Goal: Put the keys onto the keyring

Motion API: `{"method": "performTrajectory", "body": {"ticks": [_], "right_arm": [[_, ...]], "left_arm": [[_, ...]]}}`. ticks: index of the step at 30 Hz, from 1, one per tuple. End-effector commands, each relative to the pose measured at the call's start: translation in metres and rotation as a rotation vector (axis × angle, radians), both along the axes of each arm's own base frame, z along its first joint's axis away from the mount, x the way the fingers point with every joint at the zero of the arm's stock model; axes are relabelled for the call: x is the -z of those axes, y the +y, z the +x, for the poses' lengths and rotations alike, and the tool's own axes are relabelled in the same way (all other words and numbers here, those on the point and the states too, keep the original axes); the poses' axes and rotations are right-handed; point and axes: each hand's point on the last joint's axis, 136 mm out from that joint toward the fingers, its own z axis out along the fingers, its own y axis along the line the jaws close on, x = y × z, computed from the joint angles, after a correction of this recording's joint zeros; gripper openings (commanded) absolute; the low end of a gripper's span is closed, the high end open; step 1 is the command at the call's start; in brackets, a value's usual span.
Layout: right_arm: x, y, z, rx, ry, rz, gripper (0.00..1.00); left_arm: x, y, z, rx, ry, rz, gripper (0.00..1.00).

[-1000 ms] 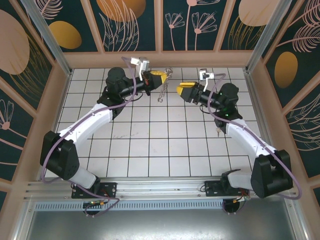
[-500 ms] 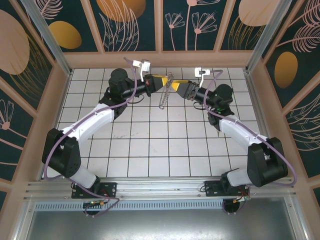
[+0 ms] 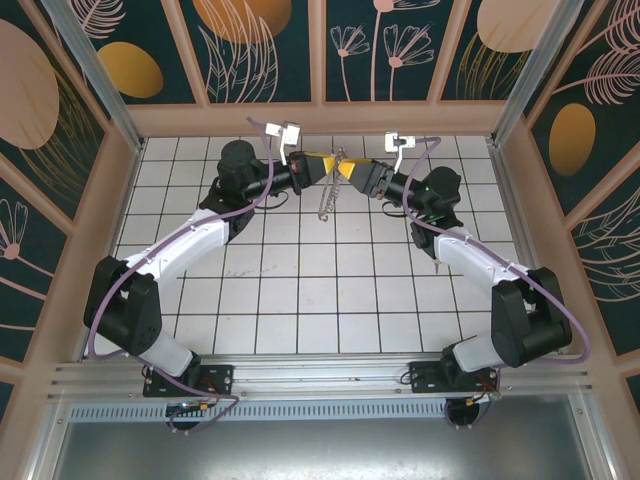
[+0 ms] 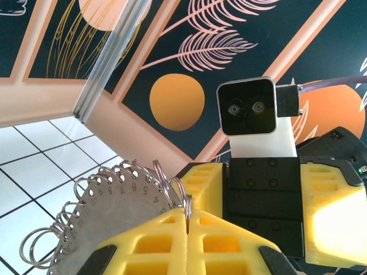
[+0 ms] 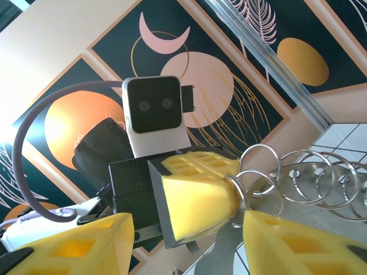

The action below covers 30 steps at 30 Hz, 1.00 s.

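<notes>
Arm bases: both are bolted at the near edge of the tiled table, and both arms are arched toward the far middle.

Key: a tiny thin metal piece is seen lying on a white tile just beside the right forearm, well apart from the ring. Its detail is too small to be made out.

Left gripper: it is raised above the far rows of tiles. Its yellow fingers are pressed together on the edge of the keyring.

Keyring: it is held off the table by the left gripper and hangs downward, seen edge-on from above. In the left wrist view it is shown as a flat silvery plate stamped with numbers along its curve. Its rim is fringed with many small wire rings.

Right gripper: it is pointed straight at the left gripper, tip near tip. Its yellow fingers are spread wide. The left gripper's closed tip and the nearest wire rings are framed between them in the right wrist view. Whether either finger touches the ring cannot be told.

Wire rings by the right gripper: several are fanned out to the right of the left gripper's tip, and one is looped just against that tip.

Back wall: dark panels painted with pale leaves and orange discs are seen beyond both grippers.
</notes>
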Motion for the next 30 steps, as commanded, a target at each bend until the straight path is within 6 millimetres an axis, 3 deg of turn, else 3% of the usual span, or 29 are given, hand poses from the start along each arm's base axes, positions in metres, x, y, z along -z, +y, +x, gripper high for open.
{"method": "performTrajectory", "body": {"ticks": [1, 18, 24, 30], "right_arm": [[-0.020, 0.001, -0.001, 0.005, -0.066, 0.037, 0.53], [-0.027, 0.016, 0.000, -0.042, -0.088, 0.034, 0.46], [-0.029, 0.021, -0.004, -0.046, -0.104, 0.013, 0.35], [-0.023, 0.023, -0.001, -0.038, -0.100, -0.013, 0.11]], "left_arm": [[-0.034, 0.006, -0.015, 0.019, -0.090, -0.064, 0.00], [-0.031, 0.006, -0.018, 0.028, -0.084, -0.068, 0.00], [-0.025, 0.005, -0.017, 0.028, -0.075, -0.060, 0.00], [-0.025, 0.005, -0.015, 0.021, -0.077, -0.060, 0.00]]}}
